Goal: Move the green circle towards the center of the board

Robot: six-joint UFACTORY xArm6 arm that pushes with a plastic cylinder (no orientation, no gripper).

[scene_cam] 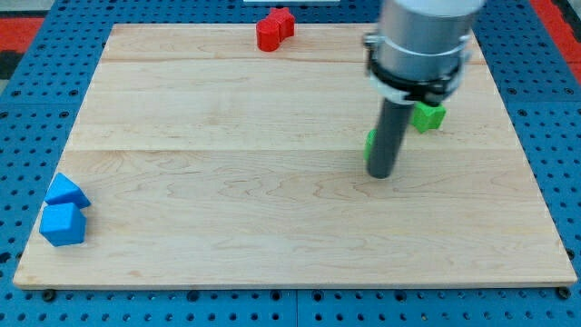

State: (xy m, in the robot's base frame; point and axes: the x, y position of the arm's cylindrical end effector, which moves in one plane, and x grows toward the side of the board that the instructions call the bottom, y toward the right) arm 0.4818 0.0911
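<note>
**Rod tip beside half-hidden green block, right of board centre**

Pale wooden board point(272, 182) on a blue pegboard bench point(36, 109), seen from above and slightly in front. The arm point(427, 41) comes in from the view's top right, ending in a dark rod. The rig says to call its end "my tip" point(381, 174); it sits on the wood right of centre. No pincer on this rig, so nothing to report as apart, together or clamped: just a bare rod.

Task item: the green circle point(370, 143) is mostly hidden behind the rod, only a green sliver showing at the rod's left edge, so the shape cannot be confirmed. It appears to touch the rod or sit just behind it, above the tip in the view. A second green block point(428, 115), shape unclear, lies near the rod's right, toward the view's top.

Other blocks: red block point(274, 28) at the top edge; two blue blocks at the bottom left, one wedge-like point(66, 191), one cube-like point(63, 224), touching.

Handling judgement: looks small, light and rigid; should slide easily on smooth wood and may spin or slip off the rod if hit off-centre. No grasping possible. Push contact should go on the side facing away from centre, the right or top-right flank, in line with its middle.
</note>
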